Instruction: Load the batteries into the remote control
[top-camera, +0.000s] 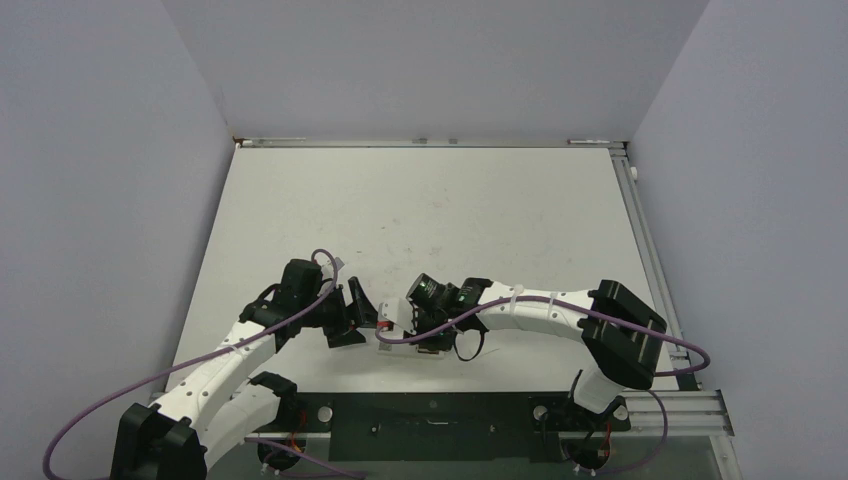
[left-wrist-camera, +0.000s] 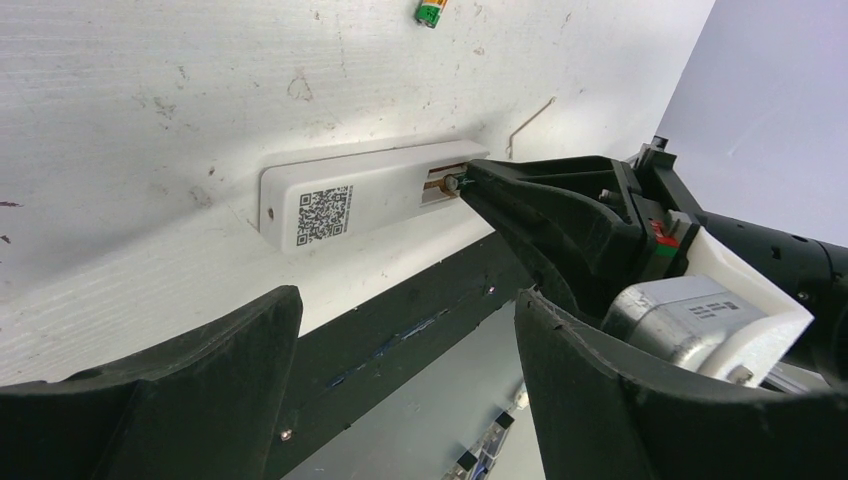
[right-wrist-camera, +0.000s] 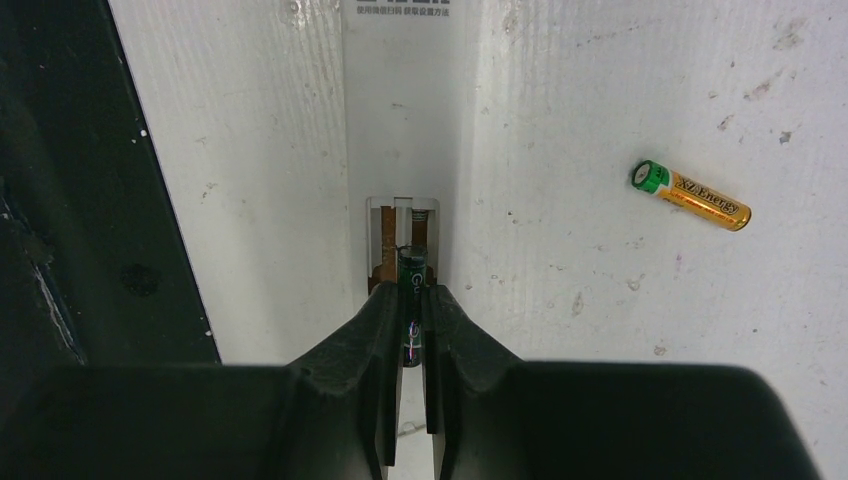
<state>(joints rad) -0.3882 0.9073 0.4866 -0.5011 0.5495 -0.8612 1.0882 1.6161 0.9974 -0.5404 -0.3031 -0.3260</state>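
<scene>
- While the right pincer (right-wrist-camera: 409, 305) pinches the dark green-labelled cylindrical battery (right-wrist-camera: 411, 272), its front end sits in the recess of the slim white plastic remote control (right-wrist-camera: 400, 100), just past the tips.
- 1 gold-orange battery (right-wrist-camera: 691, 196) lies to that pincer's right.
- Left pincer (left-wrist-camera: 405, 300): wide open, empty.
- Pressing askew could pop the cell out or skid the unheld remote.

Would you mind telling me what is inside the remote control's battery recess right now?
In the recess of the remote control a spring shows at the far end, and a dark battery, pinched by the right gripper, reaches partly in. The fingers cover the recess's near end.
</scene>
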